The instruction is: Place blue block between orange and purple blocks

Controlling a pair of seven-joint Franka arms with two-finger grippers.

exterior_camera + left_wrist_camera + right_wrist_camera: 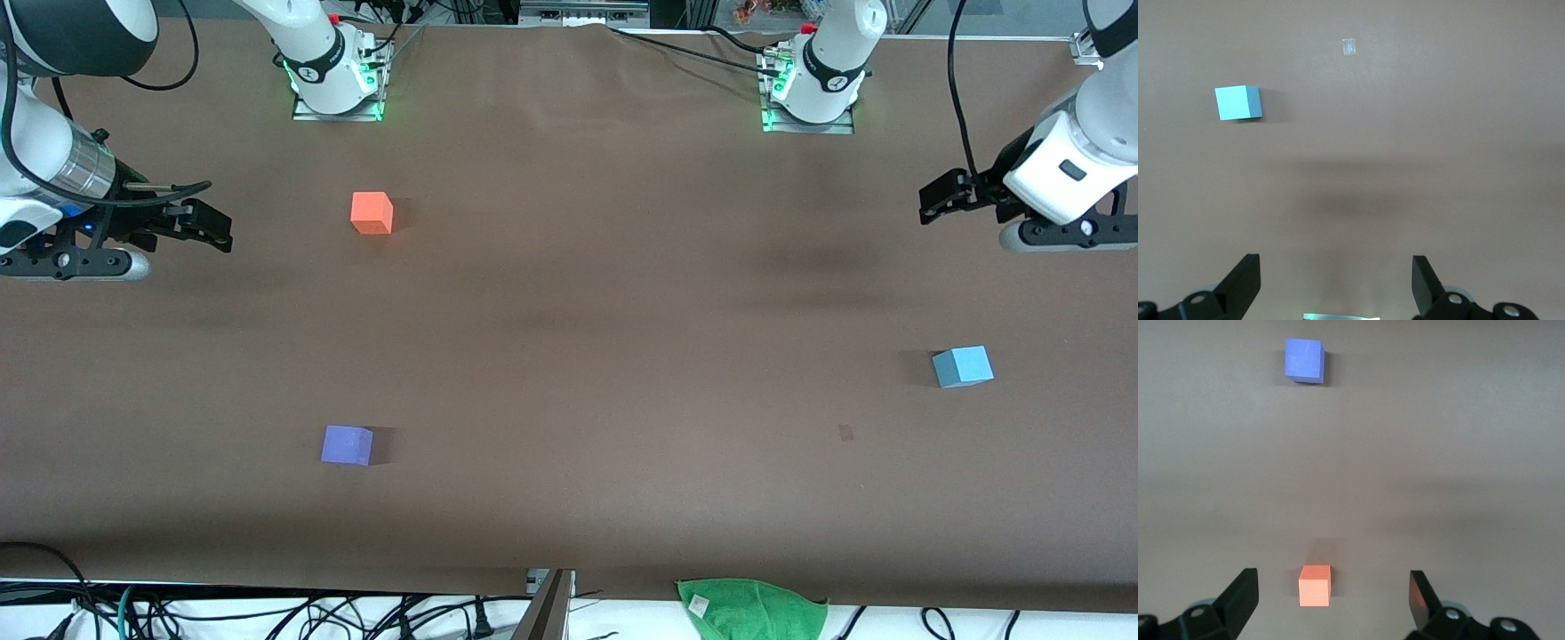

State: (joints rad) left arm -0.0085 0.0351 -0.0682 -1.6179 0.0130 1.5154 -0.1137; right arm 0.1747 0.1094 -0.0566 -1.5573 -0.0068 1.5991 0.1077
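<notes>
The blue block (962, 366) sits on the brown table toward the left arm's end; it also shows in the left wrist view (1238, 103). The orange block (372, 213) sits toward the right arm's end, and the purple block (347, 444) sits nearer to the front camera than it, with bare table between them. Both show in the right wrist view, orange (1315, 585) and purple (1303, 360). My left gripper (929, 204) (1336, 280) is open and empty over bare table at its end. My right gripper (218, 233) (1333, 597) is open and empty over the table beside the orange block.
A green cloth (754, 609) lies at the table's front edge. A small pale mark (845, 432) is on the table near the blue block. Cables (267, 613) run below the front edge. The arm bases (338, 80) stand along the back.
</notes>
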